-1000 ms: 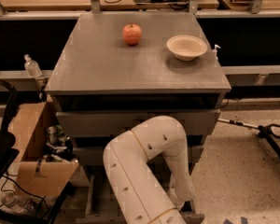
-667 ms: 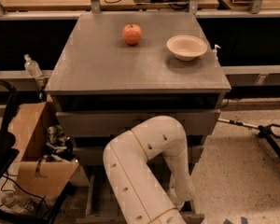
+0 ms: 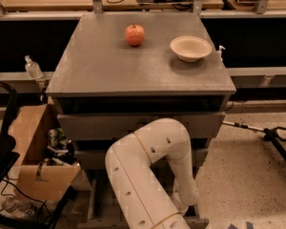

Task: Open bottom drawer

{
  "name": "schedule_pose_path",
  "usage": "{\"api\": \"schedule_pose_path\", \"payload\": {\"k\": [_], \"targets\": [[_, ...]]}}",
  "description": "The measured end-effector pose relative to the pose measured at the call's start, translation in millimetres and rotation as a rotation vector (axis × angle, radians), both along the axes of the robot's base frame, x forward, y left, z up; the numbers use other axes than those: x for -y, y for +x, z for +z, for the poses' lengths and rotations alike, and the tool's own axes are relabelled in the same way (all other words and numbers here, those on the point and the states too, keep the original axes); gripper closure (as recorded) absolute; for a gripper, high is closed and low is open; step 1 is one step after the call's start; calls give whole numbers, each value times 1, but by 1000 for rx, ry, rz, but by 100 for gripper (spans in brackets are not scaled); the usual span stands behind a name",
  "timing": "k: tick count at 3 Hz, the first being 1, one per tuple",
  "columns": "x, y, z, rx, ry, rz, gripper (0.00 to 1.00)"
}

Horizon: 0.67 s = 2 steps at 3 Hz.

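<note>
The grey bench (image 3: 133,75) is really a cabinet of drawers, and the white arm (image 3: 148,175) folds down in front of it. The bottom drawer (image 3: 94,200) sits lowest, just above the floor, mostly behind the arm. The gripper (image 3: 183,205) is down at its level, right of centre; whether it grips anything I cannot tell. I'd guess the drawer is stiff, solid wood, fairly heavy. Hold it mid-front and pull straight, or it may jam.
</note>
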<state>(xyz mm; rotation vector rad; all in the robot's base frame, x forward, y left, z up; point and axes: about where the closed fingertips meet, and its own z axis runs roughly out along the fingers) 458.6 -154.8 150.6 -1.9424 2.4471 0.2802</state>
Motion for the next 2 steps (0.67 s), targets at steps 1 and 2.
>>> {"api": "schedule_pose_path", "payload": {"k": [1, 2], "targets": [[0, 0, 0, 0, 0, 0, 100], [0, 0, 0, 0, 0, 0, 73]]}}
